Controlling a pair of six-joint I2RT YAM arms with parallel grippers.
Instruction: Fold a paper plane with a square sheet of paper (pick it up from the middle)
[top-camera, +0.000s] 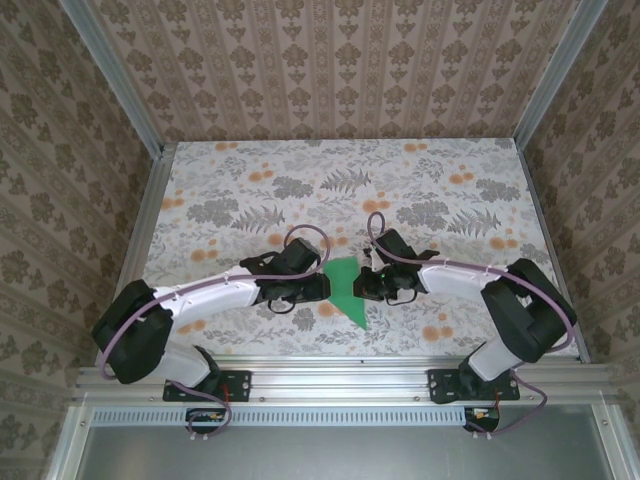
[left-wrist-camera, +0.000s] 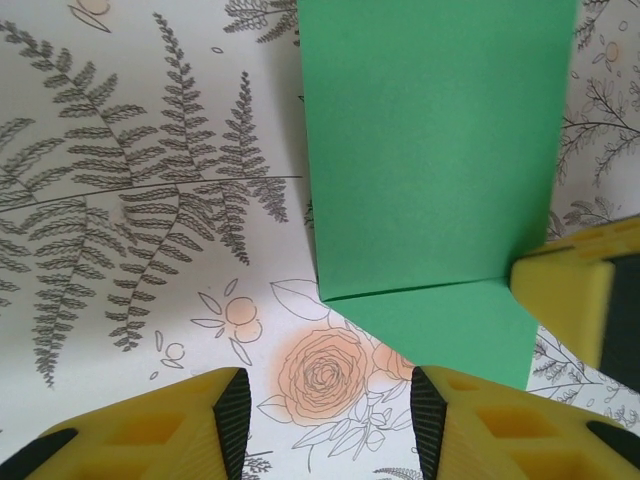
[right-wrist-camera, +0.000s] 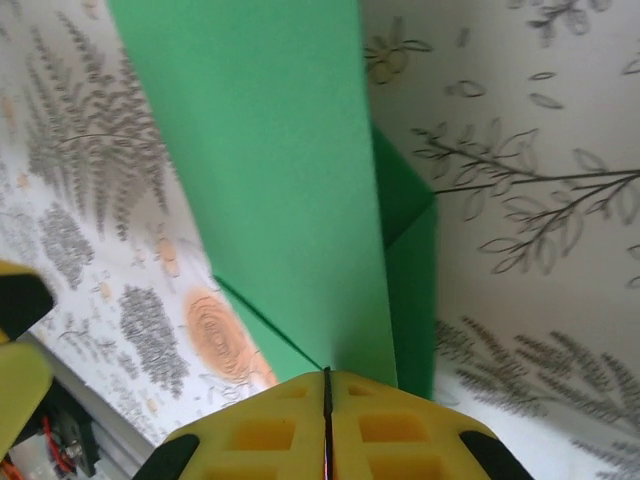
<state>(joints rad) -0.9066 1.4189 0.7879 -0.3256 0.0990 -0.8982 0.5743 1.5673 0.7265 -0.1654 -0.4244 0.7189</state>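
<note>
square sheet of paper (top-camera: 345, 287): bright green and folded, with a pointed tip toward the near edge; lies in the middle of the table, between the two grippers; shows a straight crease across it in the left wrist view (left-wrist-camera: 430, 170); has a wide flap over a smaller folded bit in the right wrist view (right-wrist-camera: 270, 180)

left gripper (top-camera: 322, 288): about half open; holds nothing, with bare table between its fingers (left-wrist-camera: 325, 400); sits just left of the green sheet; right finger (left-wrist-camera: 470, 420) just beside the near corner of the sheet, touching or not, cannot tell

right gripper (top-camera: 362, 285): shut tight, both yellow fingers pressed together (right-wrist-camera: 326, 400); pinches the right edge of the green sheet, which comes out from between them; also seen as a yellow block at the sheet's right edge in the left wrist view (left-wrist-camera: 575, 300)

table (top-camera: 300, 190): white, with grey ferns and orange flowers

walls (top-camera: 330, 70): brown flower pattern on the left, far and right sides
</note>
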